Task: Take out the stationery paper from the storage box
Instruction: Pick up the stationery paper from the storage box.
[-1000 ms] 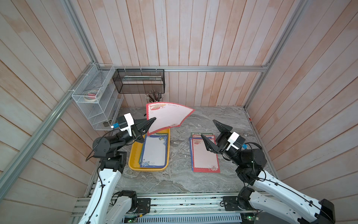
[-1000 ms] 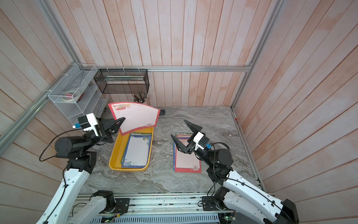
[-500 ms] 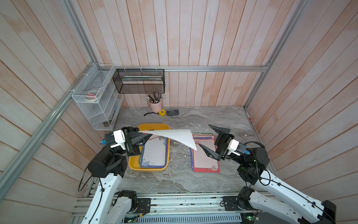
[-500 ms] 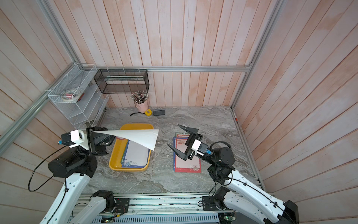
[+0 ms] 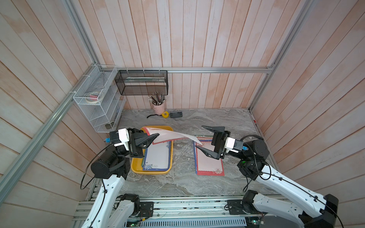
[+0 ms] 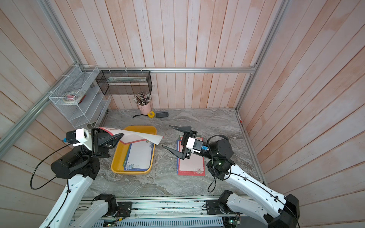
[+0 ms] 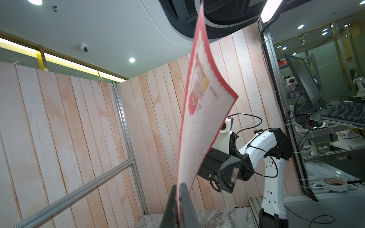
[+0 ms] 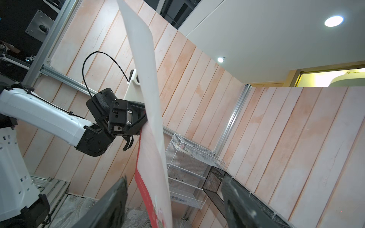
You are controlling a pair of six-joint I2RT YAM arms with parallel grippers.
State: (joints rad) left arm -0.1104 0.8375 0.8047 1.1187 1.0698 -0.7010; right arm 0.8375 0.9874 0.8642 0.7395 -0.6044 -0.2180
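Note:
My left gripper [image 5: 156, 136] [image 6: 120, 136] is shut on the middle of one edge of a red-bordered sheet of stationery paper [image 5: 173, 136] [image 6: 138, 136], held in the air over the yellow storage box [image 5: 136, 167] [image 6: 116, 163]. The left wrist view shows the jaws [image 7: 180, 185] pinching its edge. The sheet's free end reaches between the open jaws of my right gripper [image 5: 199, 137] [image 6: 166, 136] [image 8: 174, 178], touching neither finger. Blue-bordered sheets [image 5: 158, 156] lie in the box. A pile of sheets [image 5: 209, 163] [image 6: 190, 163] rests on the table under my right gripper.
A white wire rack [image 5: 100, 102] and a black mesh basket [image 5: 142, 83] hang at the back left. A pink pencil cup [image 5: 159, 107], a yellow tape measure [image 5: 165, 114] and a small black device [image 5: 176, 114] stand by the back wall.
The left gripper has swung the sheet down from upright to nearly flat and rightward. Its free end now sits between the right gripper's jaws, which have narrowed a little.

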